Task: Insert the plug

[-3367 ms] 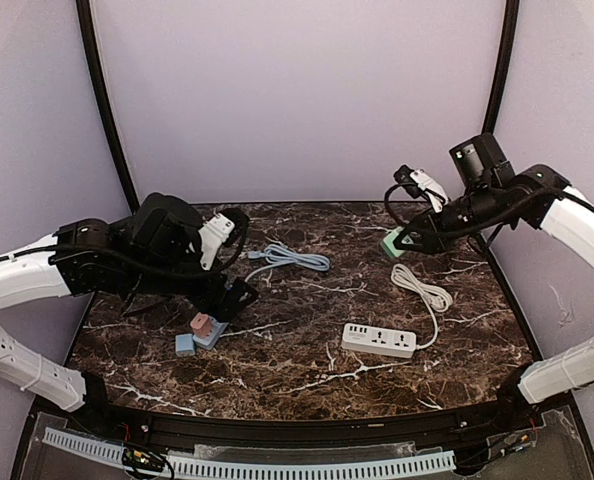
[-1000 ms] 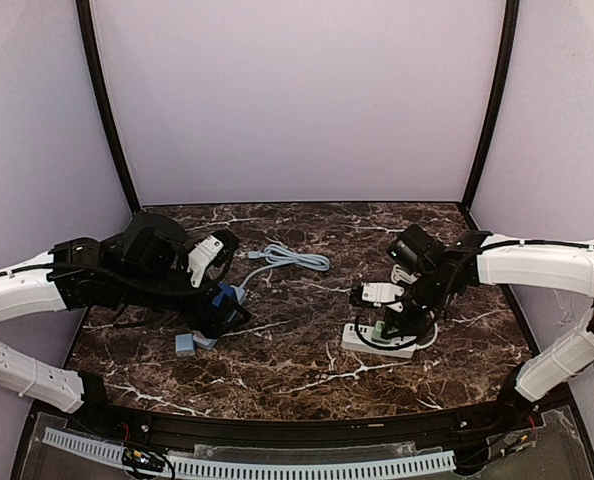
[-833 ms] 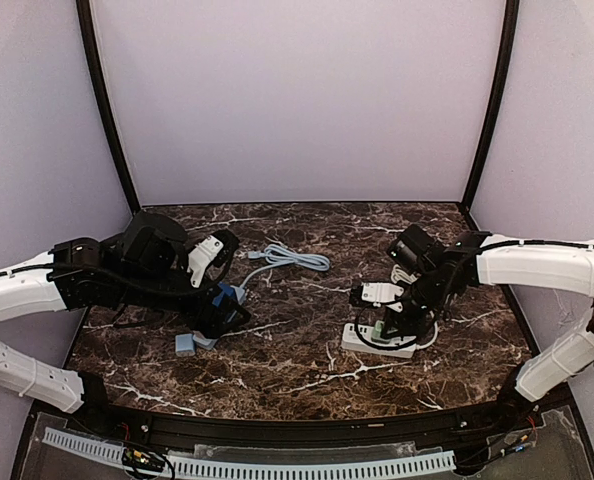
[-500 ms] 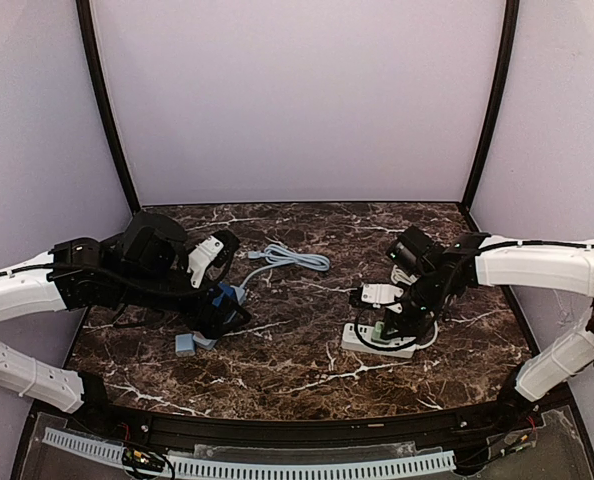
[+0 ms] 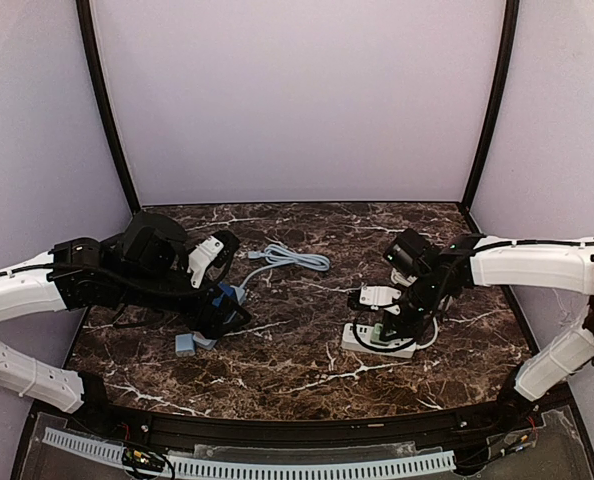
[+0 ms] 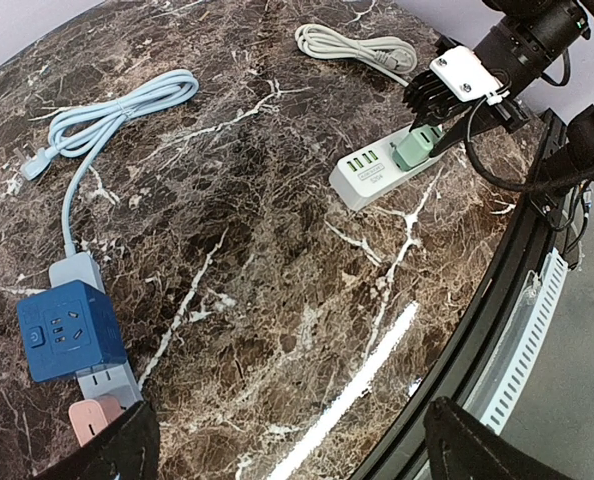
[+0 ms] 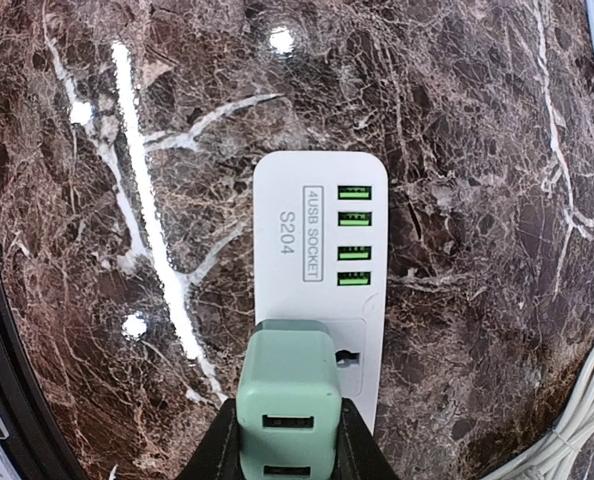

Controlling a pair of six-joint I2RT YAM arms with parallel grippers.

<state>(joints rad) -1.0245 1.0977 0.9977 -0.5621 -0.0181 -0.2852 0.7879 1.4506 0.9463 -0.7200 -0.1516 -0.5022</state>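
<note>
A mint green plug (image 7: 289, 395) stands upright on the socket face of a white power strip (image 7: 322, 255), just beside the strip's row of four green USB ports. Whether its prongs are seated cannot be told. The right gripper (image 7: 289, 442) pinches the plug from above, one black finger pressed to each side. The strip lies flat on the dark marble table (image 6: 257, 250), right of centre and toward the near edge. Its white cord (image 6: 352, 45) lies bundled just beyond it, on the far right.

On the left side of the table the left gripper (image 6: 297, 452) hovers with its fingers spread wide and nothing between them. Below it sits a dark blue cube socket (image 6: 65, 330), resting on a pale grey-blue strip (image 6: 77, 272) with a pink plug (image 6: 89, 418) at its near end. A light blue cable (image 6: 117, 115) runs from that strip and coils toward the far middle.
</note>
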